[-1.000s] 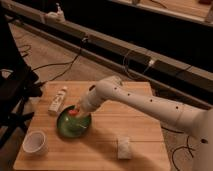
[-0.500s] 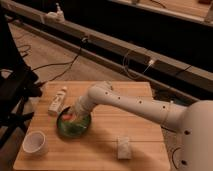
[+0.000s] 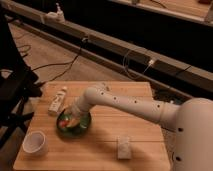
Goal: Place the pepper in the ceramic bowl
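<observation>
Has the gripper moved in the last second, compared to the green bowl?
Yes. The gripper has dropped lower and further left, from above the ceramic bowl near its upper right rim down into it, toward the white cup side.

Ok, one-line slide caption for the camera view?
Gripper reaches into the ceramic bowl with the pepper on a wooden table.

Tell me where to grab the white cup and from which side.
Grip the white cup by its rim, one finger inside, coming straight down: it stands upright, mouth open, alone at the table's corner. The gripper is over the green ceramic bowl.
</observation>
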Robot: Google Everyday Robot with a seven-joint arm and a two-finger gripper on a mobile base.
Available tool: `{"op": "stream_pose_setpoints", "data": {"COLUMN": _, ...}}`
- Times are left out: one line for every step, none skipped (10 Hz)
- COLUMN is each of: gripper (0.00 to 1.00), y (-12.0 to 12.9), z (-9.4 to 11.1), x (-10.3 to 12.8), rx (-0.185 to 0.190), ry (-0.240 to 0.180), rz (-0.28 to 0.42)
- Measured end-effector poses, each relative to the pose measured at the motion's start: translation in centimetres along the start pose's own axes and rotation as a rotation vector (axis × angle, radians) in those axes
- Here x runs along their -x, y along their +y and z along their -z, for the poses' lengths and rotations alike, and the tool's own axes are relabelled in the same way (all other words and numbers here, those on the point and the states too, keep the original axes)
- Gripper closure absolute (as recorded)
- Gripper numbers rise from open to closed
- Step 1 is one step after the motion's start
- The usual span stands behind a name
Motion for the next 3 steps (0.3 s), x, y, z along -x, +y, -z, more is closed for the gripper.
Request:
{"op": "stream_pose_setpoints", "data": {"gripper": 0.20, "y": 0.00, "z": -0.05, "x": 0.06, "rx": 0.001, "ry": 0.000, "rz": 0.001}}
{"op": "stream_pose_setpoints", "data": {"gripper": 0.20, "y": 0.01, "z": -0.07, "x": 0.08, "rx": 0.001, "ry": 0.000, "rz": 0.001}}
{"op": "stream_pose_setpoints", "data": {"gripper": 0.20, "y": 0.01, "z": -0.04, "x": 0.06, "rx": 0.001, "ry": 0.000, "rz": 0.001}}
